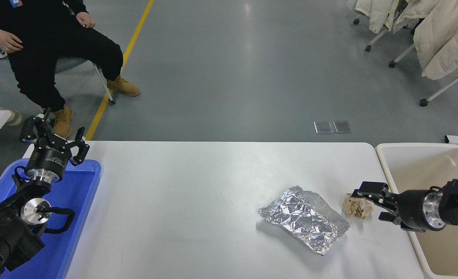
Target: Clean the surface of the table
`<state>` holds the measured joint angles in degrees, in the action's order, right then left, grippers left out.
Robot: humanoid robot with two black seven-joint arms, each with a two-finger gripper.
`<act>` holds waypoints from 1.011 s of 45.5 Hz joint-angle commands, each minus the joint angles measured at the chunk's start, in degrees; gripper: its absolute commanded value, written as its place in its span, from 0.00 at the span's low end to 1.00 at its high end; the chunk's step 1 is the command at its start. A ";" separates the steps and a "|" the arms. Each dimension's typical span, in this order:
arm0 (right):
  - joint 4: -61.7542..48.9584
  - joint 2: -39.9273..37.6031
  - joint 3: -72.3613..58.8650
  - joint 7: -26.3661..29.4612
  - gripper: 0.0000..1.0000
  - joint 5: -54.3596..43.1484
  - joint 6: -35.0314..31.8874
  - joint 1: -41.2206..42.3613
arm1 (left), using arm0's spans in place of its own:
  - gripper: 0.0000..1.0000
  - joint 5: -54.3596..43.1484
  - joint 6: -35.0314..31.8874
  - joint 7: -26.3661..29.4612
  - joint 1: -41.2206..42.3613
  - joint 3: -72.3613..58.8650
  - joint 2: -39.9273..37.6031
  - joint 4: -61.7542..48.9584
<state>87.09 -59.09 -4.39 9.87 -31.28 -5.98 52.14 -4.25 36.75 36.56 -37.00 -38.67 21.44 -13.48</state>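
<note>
The white table surface [198, 193] carries a crumpled sheet of silver foil [304, 219] at the right of centre and a small crumpled ball of brown paper [355, 207] just right of it. My right gripper [368, 203] comes in from the right edge, open, its fingers well above the table near the brown paper ball's right end. My left gripper [54, 139] is parked at the lower left above the blue tray, open and empty.
A blue plastic tray [78, 217] lies at the table's left end under the left arm. A beige rectangular bin [414, 155] stands off the table's right edge. A person in black [50, 42] sits on a chair at the far left.
</note>
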 commanded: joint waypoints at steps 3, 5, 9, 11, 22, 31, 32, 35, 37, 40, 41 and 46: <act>1.94 2.39 -2.73 2.26 0.99 8.34 2.55 -1.87 | 1.00 0.03 -0.01 0.00 0.00 0.00 0.00 -0.06; 1.68 3.45 -2.73 2.26 0.99 8.34 3.25 -2.39 | 1.00 0.03 -0.01 0.00 0.00 0.00 0.00 -0.06; 1.06 5.65 -2.73 2.26 0.98 8.34 4.48 -3.27 | 1.00 0.03 -0.01 0.00 0.00 0.00 0.00 -0.06; 0.27 7.05 -2.73 2.26 0.98 8.34 5.36 -4.24 | 1.00 0.03 -0.01 0.00 0.00 0.00 0.00 -0.06; -5.18 10.83 -2.29 2.00 0.98 8.34 6.07 -7.23 | 1.00 0.03 -0.01 0.00 0.00 0.00 0.00 0.03; -6.58 13.64 -1.68 2.00 0.98 8.43 8.62 -7.85 | 1.00 0.03 -0.01 0.00 0.00 0.00 0.00 0.03; -6.85 14.08 -1.68 2.00 0.98 8.43 8.79 -7.76 | 1.00 0.03 -0.01 0.00 0.00 0.00 0.00 0.03; -7.20 14.88 -1.50 2.09 0.98 8.43 8.88 -7.67 | 1.00 0.03 -0.01 0.00 0.00 0.00 0.00 0.03; -7.29 15.40 -0.89 2.17 0.98 8.69 8.88 -7.58 | 1.00 0.03 -0.01 0.00 0.00 0.00 0.00 0.03; -7.46 15.93 -0.54 2.18 0.98 9.57 8.97 -7.58 | 1.00 0.03 -0.01 0.00 0.00 0.00 0.00 0.03; -7.73 16.11 -0.53 2.18 0.97 9.75 8.97 -7.49 | 1.00 0.03 -0.01 0.00 0.00 0.00 0.00 0.03; -10.36 18.13 -0.53 2.18 0.96 10.28 10.20 -7.41 | 1.00 0.03 -0.01 0.00 0.00 0.00 0.00 0.03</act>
<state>80.11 -44.57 -5.52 11.97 -22.22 2.45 44.81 -4.22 36.73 36.56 -37.00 -38.67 21.45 -13.46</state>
